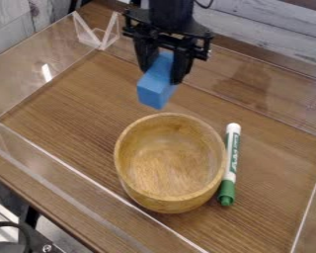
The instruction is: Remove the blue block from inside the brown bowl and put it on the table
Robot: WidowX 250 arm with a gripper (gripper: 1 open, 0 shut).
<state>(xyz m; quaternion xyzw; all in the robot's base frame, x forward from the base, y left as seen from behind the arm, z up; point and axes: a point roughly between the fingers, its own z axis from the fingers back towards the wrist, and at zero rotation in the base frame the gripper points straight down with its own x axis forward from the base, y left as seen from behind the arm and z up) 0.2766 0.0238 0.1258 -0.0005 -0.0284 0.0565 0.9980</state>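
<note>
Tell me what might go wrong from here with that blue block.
The blue block hangs tilted in the fingers, so it might topple when let go. It's also close to the rim of the bowl, so coming down nearer could clip that edge.

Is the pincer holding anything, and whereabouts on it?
Yes, the pincer holds the blue block by its upper part, leaving the lower part sticking out.

The robot arm (178, 12) runs out of frame at the picture's top edge.
</note>
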